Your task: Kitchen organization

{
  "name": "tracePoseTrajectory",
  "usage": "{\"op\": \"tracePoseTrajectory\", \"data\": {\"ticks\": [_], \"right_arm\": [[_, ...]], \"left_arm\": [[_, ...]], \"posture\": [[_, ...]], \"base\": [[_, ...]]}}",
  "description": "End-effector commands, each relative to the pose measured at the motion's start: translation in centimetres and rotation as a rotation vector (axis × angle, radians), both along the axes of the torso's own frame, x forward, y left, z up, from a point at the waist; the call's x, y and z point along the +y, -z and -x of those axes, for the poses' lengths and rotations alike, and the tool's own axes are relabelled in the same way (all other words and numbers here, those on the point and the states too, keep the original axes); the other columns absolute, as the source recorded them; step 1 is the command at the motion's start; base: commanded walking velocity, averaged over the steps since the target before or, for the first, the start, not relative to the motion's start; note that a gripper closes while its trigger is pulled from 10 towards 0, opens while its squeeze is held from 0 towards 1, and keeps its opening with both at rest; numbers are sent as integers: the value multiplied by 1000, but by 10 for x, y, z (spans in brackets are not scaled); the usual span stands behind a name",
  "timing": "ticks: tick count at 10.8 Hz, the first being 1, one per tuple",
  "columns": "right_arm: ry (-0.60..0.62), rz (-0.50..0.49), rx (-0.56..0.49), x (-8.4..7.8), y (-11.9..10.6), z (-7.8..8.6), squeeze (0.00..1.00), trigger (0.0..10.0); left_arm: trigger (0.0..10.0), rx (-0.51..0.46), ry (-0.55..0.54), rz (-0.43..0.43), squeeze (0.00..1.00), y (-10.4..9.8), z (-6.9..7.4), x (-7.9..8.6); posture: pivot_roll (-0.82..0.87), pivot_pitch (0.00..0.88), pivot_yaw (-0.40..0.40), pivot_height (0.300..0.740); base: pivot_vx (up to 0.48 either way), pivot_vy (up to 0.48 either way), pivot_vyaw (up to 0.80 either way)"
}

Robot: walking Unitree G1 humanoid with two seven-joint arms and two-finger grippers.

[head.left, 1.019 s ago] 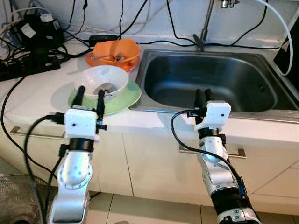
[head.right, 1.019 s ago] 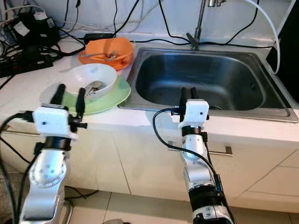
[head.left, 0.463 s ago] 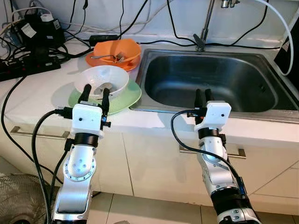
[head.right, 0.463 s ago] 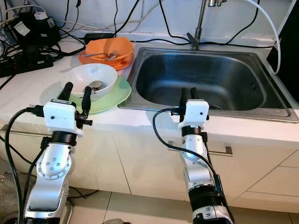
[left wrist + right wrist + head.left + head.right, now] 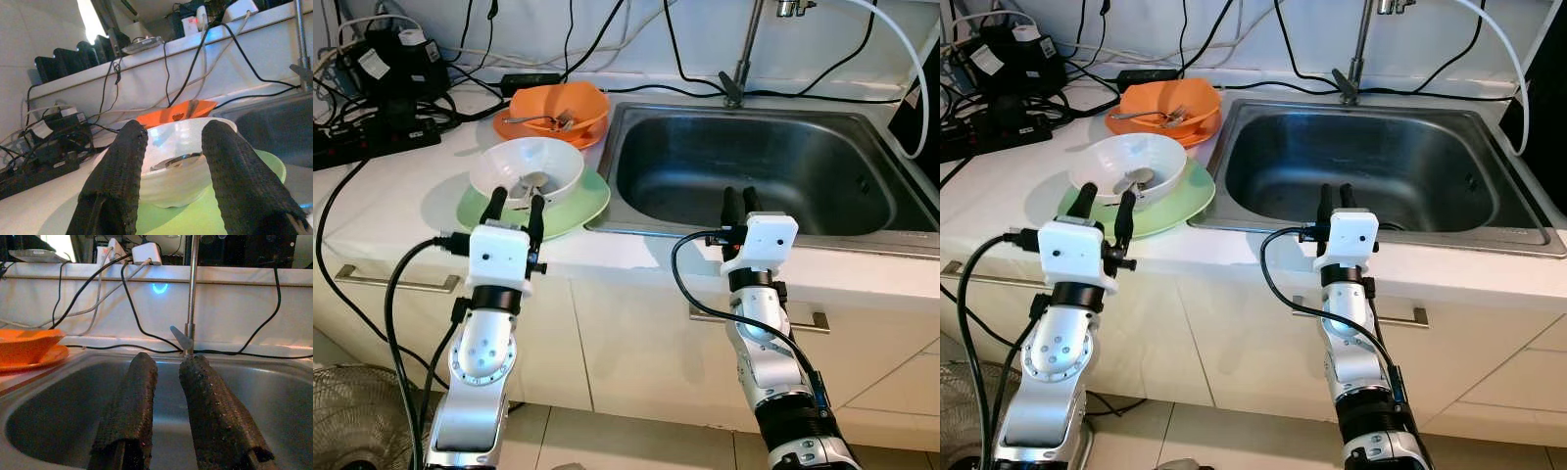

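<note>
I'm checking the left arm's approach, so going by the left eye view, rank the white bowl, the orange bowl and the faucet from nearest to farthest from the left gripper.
1. White bowl, on the green plate just beyond the left gripper.
2. Orange bowl, farther back on the counter.
3. Faucet, behind the sink, off to the right.

Two bowls, one white (image 5: 529, 166) and one orange (image 5: 558, 106). Two plates, green (image 5: 582, 206) and orange (image 5: 504, 125). One sink (image 5: 773, 171), one tap (image 5: 744, 54), two grippers: left (image 5: 512, 207), right (image 5: 738, 201).
</note>
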State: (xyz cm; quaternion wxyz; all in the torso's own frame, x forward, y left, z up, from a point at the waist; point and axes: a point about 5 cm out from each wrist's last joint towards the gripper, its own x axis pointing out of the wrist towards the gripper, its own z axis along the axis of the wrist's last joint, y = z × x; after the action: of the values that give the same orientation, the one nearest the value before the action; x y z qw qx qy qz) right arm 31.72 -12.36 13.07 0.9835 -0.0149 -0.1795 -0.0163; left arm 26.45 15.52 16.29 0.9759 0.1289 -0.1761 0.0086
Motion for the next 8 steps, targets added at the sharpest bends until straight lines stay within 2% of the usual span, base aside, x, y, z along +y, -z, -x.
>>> {"op": "tracePoseTrajectory", "data": {"ticks": [1, 4, 8], "right_arm": [[0, -1, 4, 0, 1, 1, 0, 10000], [-4, -2, 3, 1, 1, 0, 0, 10000], [-7, -1, 2, 1, 0, 0, 0, 10000]], "left_arm": [[10000, 11, -24, 0, 0, 4, 1, 4], [10000, -19, -50, 6, 0, -1, 3, 9], [10000, 40, -55, 0, 0, 8, -3, 8]], "posture": [[119, 0, 44, 740], [124, 0, 41, 740], [120, 0, 41, 740]], "base": [[0, 0, 0], [0, 0, 0], [0, 0, 0]]}}
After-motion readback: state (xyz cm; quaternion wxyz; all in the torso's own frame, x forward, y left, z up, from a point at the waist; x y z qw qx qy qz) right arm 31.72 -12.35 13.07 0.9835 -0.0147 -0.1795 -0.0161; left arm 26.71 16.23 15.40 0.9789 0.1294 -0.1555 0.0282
